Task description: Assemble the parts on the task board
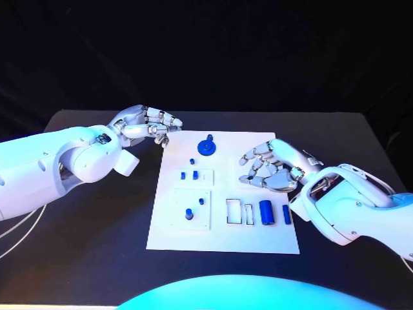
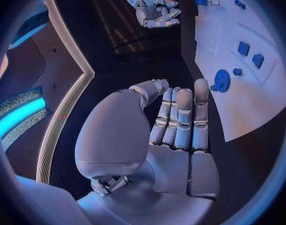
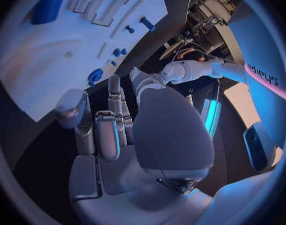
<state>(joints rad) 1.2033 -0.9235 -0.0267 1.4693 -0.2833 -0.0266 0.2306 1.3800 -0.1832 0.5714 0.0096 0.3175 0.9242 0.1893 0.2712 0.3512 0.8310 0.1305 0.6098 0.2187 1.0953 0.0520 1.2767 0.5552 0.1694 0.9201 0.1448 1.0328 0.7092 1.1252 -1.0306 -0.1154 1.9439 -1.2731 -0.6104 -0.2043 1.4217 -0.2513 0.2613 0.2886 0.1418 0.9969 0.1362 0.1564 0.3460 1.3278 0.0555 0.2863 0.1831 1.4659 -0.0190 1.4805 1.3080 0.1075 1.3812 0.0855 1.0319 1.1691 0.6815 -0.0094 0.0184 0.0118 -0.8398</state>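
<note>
The white task board point(image 1: 170, 234) lies in the middle of the black table. On it are a round blue part with a knob point(image 1: 206, 146), two small blue parts point(image 1: 190, 174), two short blue pegs point(image 1: 201, 201) and two blue cylinders point(image 1: 265, 212) beside empty rectangular slots point(image 1: 234, 211). My left hand point(image 1: 146, 126) hovers off the board's far left corner and holds nothing; its fingers point(image 2: 183, 115) lie straight and side by side. My right hand point(image 1: 271, 169) hangs over the board's right edge with its fingers point(image 3: 105, 130) curled in on nothing. The round part point(image 2: 221, 80) point(image 3: 95, 76) shows in both wrist views.
The black table point(image 1: 95, 258) runs well beyond the board on the left, right and far sides. My right forearm point(image 1: 355, 200) lies along the board's right side, close to the blue cylinders.
</note>
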